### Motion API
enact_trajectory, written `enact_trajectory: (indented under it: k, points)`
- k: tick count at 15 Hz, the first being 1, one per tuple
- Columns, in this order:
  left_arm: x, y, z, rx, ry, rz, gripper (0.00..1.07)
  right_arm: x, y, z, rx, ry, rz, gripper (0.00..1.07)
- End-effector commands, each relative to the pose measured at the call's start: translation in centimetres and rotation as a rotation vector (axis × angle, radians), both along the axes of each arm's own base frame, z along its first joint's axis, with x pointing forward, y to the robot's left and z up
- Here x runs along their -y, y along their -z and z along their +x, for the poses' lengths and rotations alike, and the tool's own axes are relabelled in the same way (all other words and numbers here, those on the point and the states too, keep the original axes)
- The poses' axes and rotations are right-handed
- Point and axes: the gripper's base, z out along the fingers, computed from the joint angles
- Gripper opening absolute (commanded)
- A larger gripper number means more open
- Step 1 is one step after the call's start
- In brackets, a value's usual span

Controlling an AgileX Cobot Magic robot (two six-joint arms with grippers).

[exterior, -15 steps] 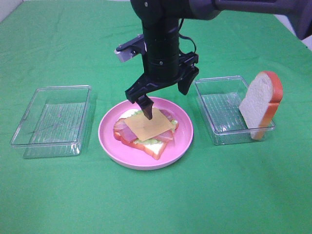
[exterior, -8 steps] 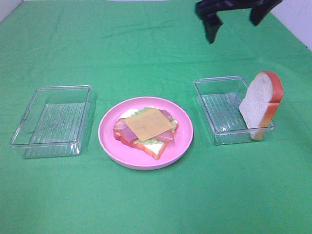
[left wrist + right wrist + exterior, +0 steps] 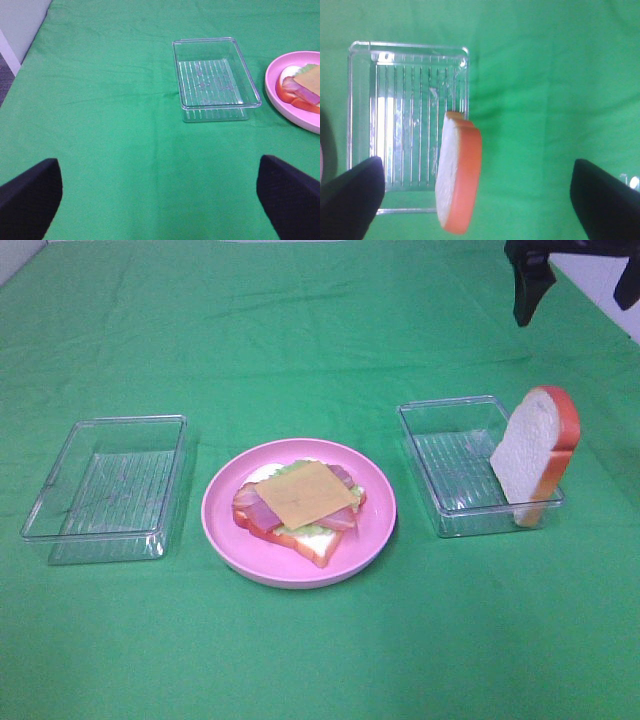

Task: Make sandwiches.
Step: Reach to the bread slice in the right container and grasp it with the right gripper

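An open-faced sandwich [image 3: 300,502] lies on the round pink plate [image 3: 225,530]: a bread slice, lettuce, bacon strips, and a yellow cheese square on top. One more bread slice [image 3: 535,450] stands on edge inside the right tray, against its right wall. My right gripper [image 3: 575,310] hangs open and empty high at the back right; in its wrist view the bread slice [image 3: 460,175] sits between the wide-spread fingers of the right gripper [image 3: 477,210]. My left gripper [image 3: 160,210] is open over bare cloth, short of the left tray [image 3: 215,77], with the sandwich [image 3: 302,87] at the frame's edge.
Two clear plastic trays flank the plate, the left tray [image 3: 105,485] and the right tray [image 3: 450,455], the left one holding nothing and the right one a bread slice. A green cloth [image 3: 320,650] covers the whole table. The left arm does not show in the exterior view.
My right gripper rose from just over the cheese on the plate and swung up to the back right. The cheese square stays on the stack.
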Motion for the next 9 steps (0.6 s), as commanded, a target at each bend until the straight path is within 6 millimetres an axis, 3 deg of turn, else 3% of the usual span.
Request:
enact_trajectory:
  k: [1,6,9]
  points:
    - [0.1,0.0,-0.2,0.016,0.001,-0.004,1.01,0.1,3.5,-0.4,-0.096,-0.002,-0.004,0.97]
    - [0.1,0.0,-0.2,0.016,0.001,-0.004,1.01,-0.3,9.1,0.1,-0.210,0.004,0.013,0.97]
    - [0.1,0.0,-0.2,0.016,0.001,-0.004,1.01,-0.5,10.7,0.4,-0.246,0.007,0.025,0.94]
